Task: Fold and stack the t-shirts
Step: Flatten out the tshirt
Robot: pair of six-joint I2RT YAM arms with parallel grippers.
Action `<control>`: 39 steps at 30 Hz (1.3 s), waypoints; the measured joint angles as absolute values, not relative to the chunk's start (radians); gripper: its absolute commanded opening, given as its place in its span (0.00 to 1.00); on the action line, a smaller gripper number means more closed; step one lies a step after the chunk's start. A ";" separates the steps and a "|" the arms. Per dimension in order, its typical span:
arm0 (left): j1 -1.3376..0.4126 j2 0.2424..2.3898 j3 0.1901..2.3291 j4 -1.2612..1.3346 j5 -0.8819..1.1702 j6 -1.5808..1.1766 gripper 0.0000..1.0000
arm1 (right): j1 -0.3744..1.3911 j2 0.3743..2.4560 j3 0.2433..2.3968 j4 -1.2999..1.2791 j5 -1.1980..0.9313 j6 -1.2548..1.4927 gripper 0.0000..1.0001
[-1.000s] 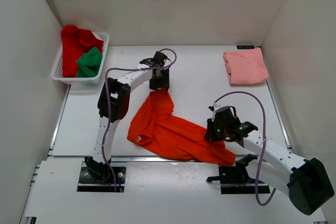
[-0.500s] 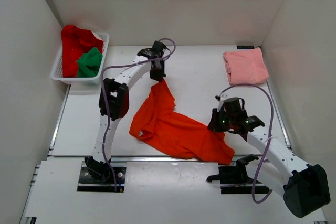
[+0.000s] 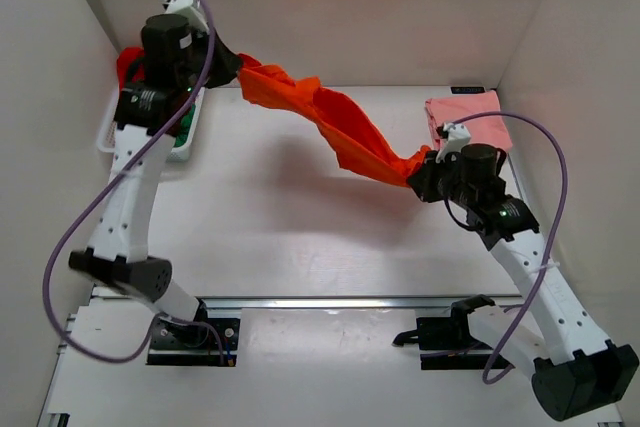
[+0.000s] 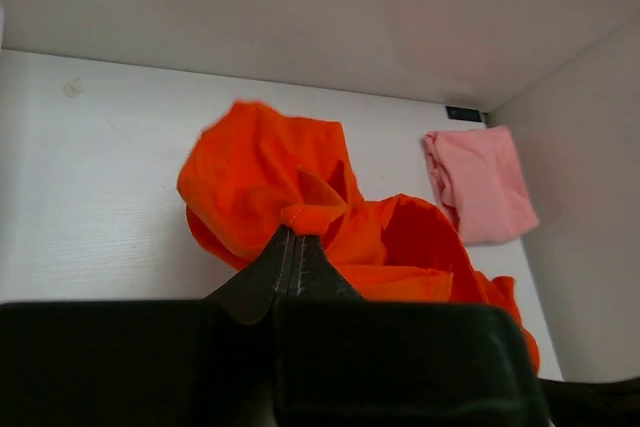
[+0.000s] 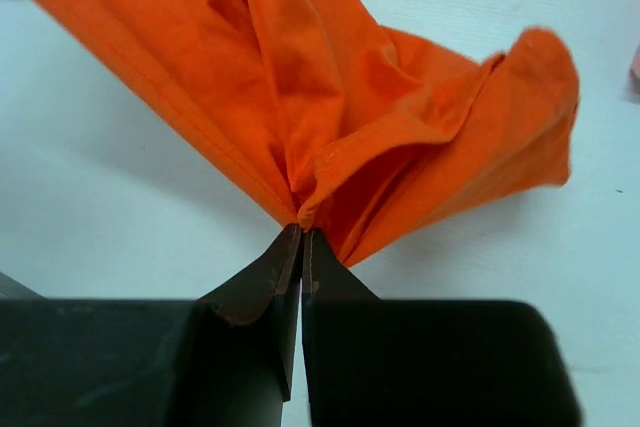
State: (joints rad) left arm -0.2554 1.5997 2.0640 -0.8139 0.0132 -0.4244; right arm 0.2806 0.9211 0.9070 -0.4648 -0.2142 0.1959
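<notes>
L end effector (image 3: 230,67), up at approx 11 o'clock, is clamped tight on one bunched end of the orange t-shirt (image 3: 330,122). R end effector (image 3: 420,179), at approx 3 o'clock, is pinched on the other end. Shirt hangs stretched btwn them, off the desk (image 3: 300,227). Folded pink t-shirt (image 3: 470,127) lies at 2 o'clock, white basket (image 3: 108,137) at 10.

1. The orange t-shirt (image 3: 330,127), crumpled on the desk (image 3: 300,247) a second ago, now hangs clear of it, pulled into a twisted band between both end effectors.
2. The left end effector (image 3: 228,65) has clamped onto one end and swung from mid-desk up to the far left, by the white basket (image 3: 107,135).
3. The right end effector (image 3: 415,177), pinching the other end, has moved from the near edge back beside the pink t-shirt (image 3: 480,112).
</notes>
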 measured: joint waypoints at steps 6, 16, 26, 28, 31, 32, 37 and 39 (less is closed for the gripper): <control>-0.212 1.442 1.937 -0.765 0.090 -0.449 0.00 | 0.234 0.802 0.907 -0.499 -0.233 0.194 0.00; -0.252 1.427 1.468 -0.701 0.139 -0.462 0.00 | 0.205 0.825 0.797 -0.542 -0.282 0.199 0.00; -0.228 1.617 1.379 -0.682 0.083 -0.440 0.00 | 0.208 0.915 0.722 -0.548 -0.277 0.187 0.00; -0.213 1.683 1.415 -0.680 0.059 -0.425 0.00 | 0.199 0.916 0.705 -0.554 -0.269 0.182 0.00; -0.186 1.749 1.446 -0.680 0.026 -0.412 0.00 | 0.161 0.912 0.673 -0.579 -0.235 0.179 0.00; -0.175 1.761 1.451 -0.682 0.014 -0.409 0.00 | 0.144 0.907 0.663 -0.588 -0.227 0.179 0.00; -0.134 1.824 1.551 -0.714 -0.027 -0.389 0.14 | 0.061 0.872 0.645 -0.629 -0.196 0.172 0.00; -0.129 1.868 1.625 -0.731 -0.028 -0.368 0.32 | 0.051 0.879 0.645 -0.630 -0.197 0.168 0.00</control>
